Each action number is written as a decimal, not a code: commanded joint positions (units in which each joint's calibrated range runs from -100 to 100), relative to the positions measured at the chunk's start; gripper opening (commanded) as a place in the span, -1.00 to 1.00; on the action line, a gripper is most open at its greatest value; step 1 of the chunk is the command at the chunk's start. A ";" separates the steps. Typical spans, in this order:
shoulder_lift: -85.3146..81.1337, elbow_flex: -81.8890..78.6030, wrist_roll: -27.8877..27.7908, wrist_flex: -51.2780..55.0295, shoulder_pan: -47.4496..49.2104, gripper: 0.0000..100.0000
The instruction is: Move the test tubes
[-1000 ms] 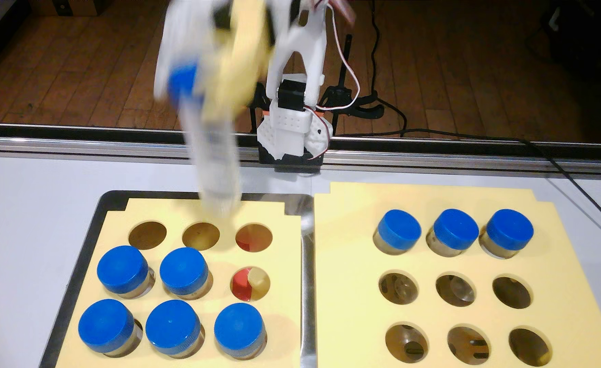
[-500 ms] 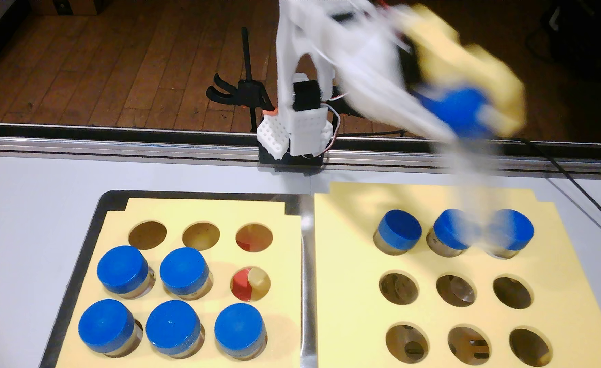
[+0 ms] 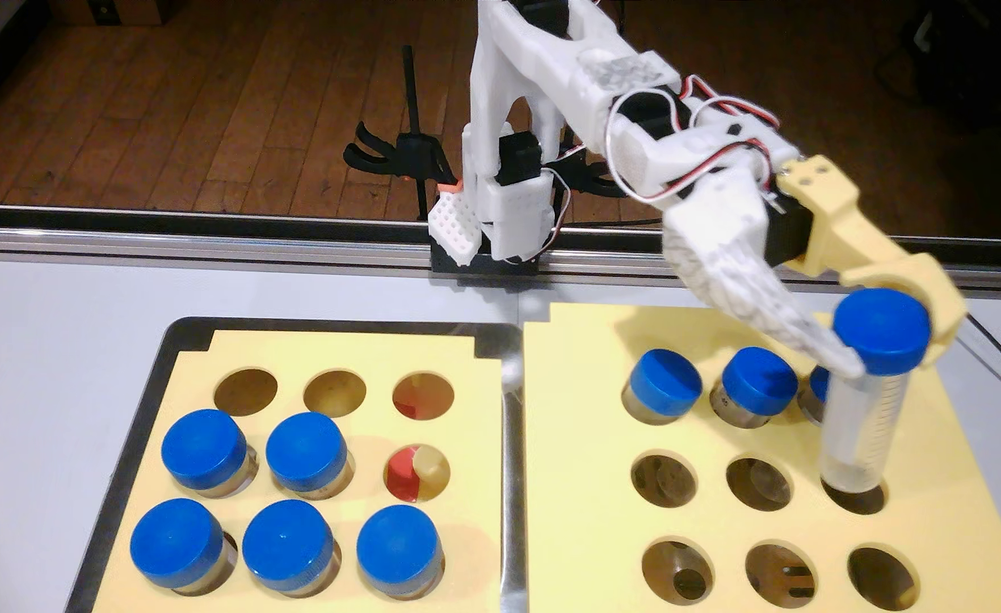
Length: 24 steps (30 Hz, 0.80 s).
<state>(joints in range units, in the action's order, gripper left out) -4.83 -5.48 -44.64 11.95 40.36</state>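
The gripper is clamped on the blue cap of one test tube, its white textured finger on the cap's left side and its cream finger on the right, so the clear graduated body hangs free below. Holding by the cap looks deliberate: it leaves the whole tube clear to slide into a socket. The tube stands nearly upright with its rounded base at the mouth of the middle-row hole on the right side of the right-hand foam rack; I judge it is being lined up for insertion and has barely entered, if at all. Behind it in the fixed view, three capped tubes fill the rack's back row, the rightmost mostly hidden by the held tube. The other five holes of that rack are open. The left-hand foam rack sits in a dark-rimmed metal tray; five capped tubes occupy its middle and front rows, its back row is vacant, and the middle-row hole on the right shows something red and cream down inside that I cannot identify. Both racks rest on a pale grey bench edged at the back by an aluminium rail, where the arm's base is clamped. Beyond lies a dark wooden floor with black cables.
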 commanded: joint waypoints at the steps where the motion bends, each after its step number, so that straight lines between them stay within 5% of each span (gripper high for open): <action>1: 2.88 1.26 -1.81 -1.19 1.10 -0.68; 8: 10.95 4.62 -1.44 -1.19 3.62 -0.66; 14: 11.30 4.62 -0.08 -1.09 3.03 -0.32; 18: 11.56 4.44 0.02 -1.09 2.88 -0.31; 24: 6.26 9.16 -1.91 -1.19 -7.50 -0.32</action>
<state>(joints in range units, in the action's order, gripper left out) 7.03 -0.70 -44.99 11.95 38.60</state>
